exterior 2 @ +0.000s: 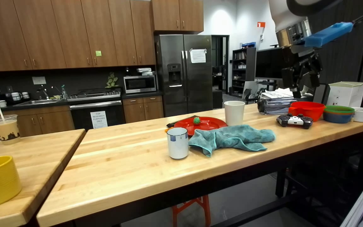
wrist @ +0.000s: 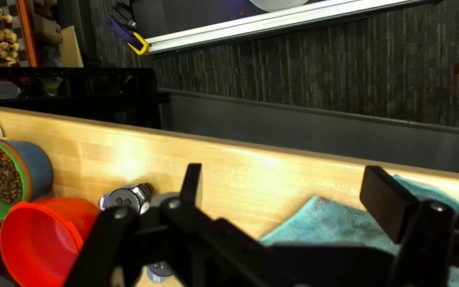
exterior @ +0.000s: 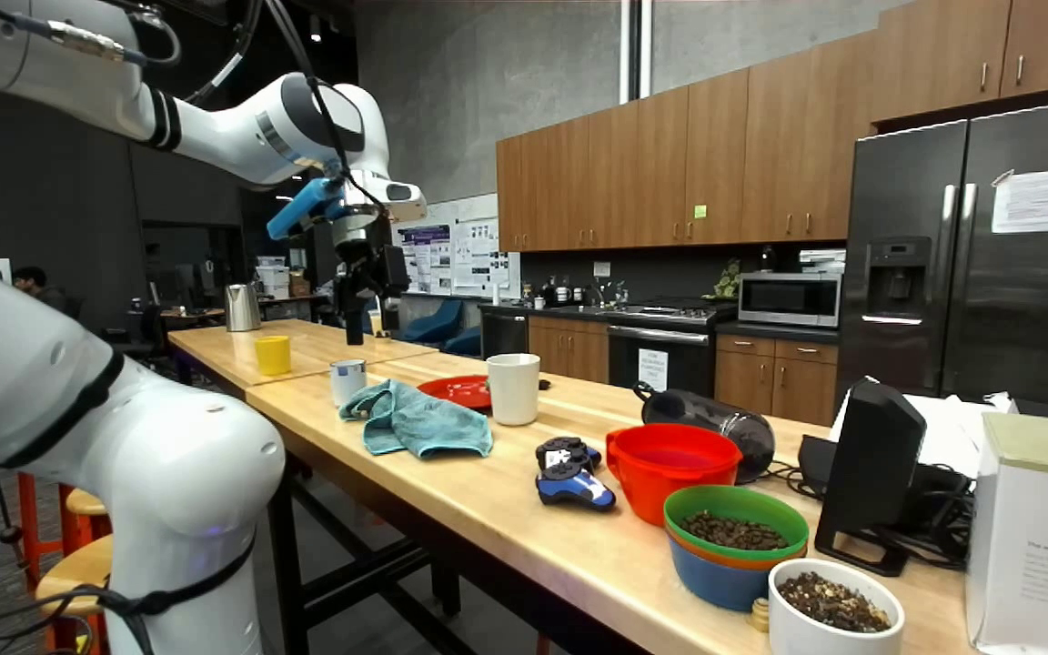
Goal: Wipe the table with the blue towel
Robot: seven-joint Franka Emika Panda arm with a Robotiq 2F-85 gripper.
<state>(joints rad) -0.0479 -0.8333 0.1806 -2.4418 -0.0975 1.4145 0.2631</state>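
— Wooden cabinets [exterior 2: 74, 34] behind, table [exterior 2: 121, 167] in front. How would you take the towel [exterior 2: 232, 138]?

— Left to right: mug [exterior 2: 177, 143], towel on the table just beside it, cup [exterior 2: 234, 112] behind, then the raised gripper [wrist: 285, 185], fingers wide apart in the wrist view, holding nothing. I'd pinch the middle fold from above, lift clear of mug and cup, then press flat to wipe.

— Which way does the towel lie?

— Crumpled, long axis roughly along the table; a left corner dips toward the near edge, the right end points about toward the bowl [exterior 2: 309, 110].
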